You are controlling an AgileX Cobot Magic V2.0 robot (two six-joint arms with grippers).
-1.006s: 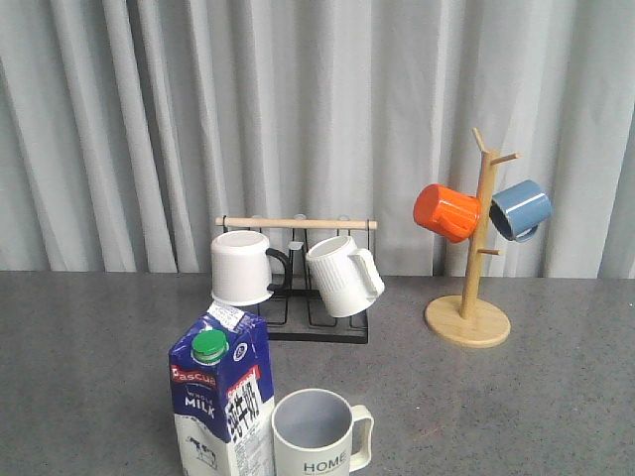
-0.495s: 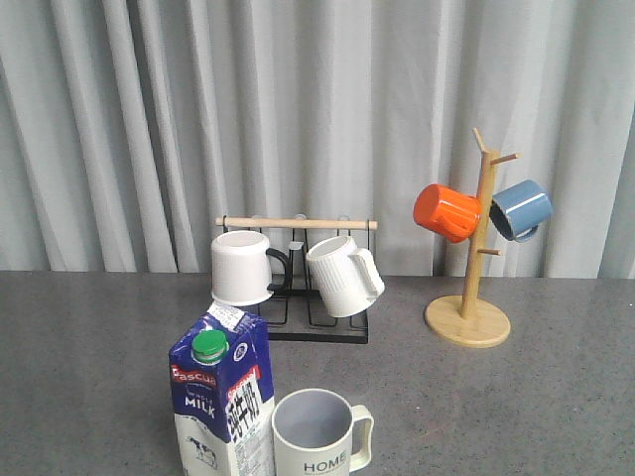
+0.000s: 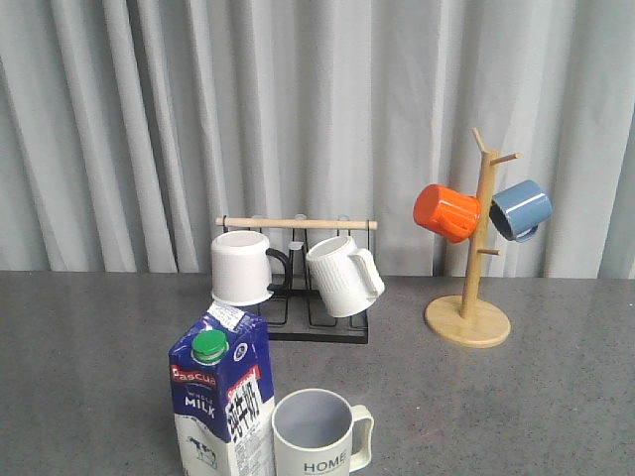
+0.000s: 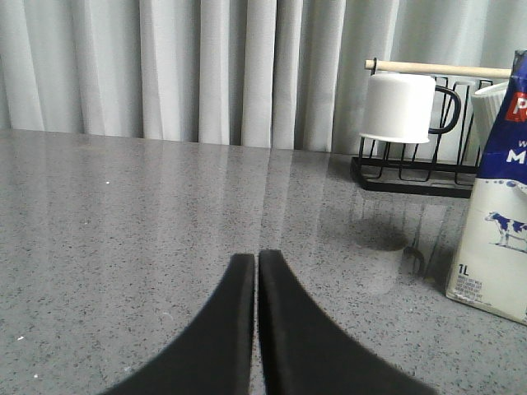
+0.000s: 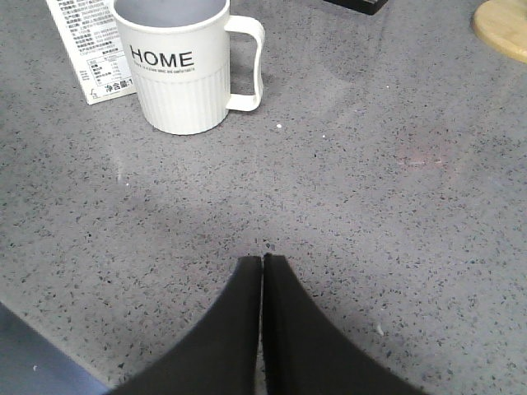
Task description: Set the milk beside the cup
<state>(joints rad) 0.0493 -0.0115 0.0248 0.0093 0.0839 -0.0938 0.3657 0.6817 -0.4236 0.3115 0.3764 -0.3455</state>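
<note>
Milk (image 3: 222, 402) standing upright near the front edge of the grey table (image 3: 556, 397), long axis vertical, green cap on top, just beside the cup (image 3: 316, 434) on that cup's left and apparently not quite touching it, though the front view is cutting off both bases, so hard to be sure. Working from the left: left gripper (image 4: 257, 271) hanging low over bare table with its two black fingers pressed together and nothing between them, and seeing the carton at the far edge of the left wrist view (image 4: 498, 197), off to one side and a little ahead, well apart from the fingertips. Sitting behind, in the middle, the black wire rack (image 3: 298, 288) carrying the plain white mug (image 3: 243, 268) and the ribbed mug (image 3: 342, 276). Moving on rightward: right gripper (image 5: 262, 271) likewise closed on nothing, pointing at open table, with the cup ahead of it (image 5: 181, 70), handle turned toward the mug tree (image 3: 474, 248), and a corner of the carton showing behind. Judging the left arm the nearer one to the carton, and the placement looking as good as done already. Comparing with the front views from a second and half a second ago: nothing shifting, carton, cup, rack and tree all sitting exactly where they were.
</note>
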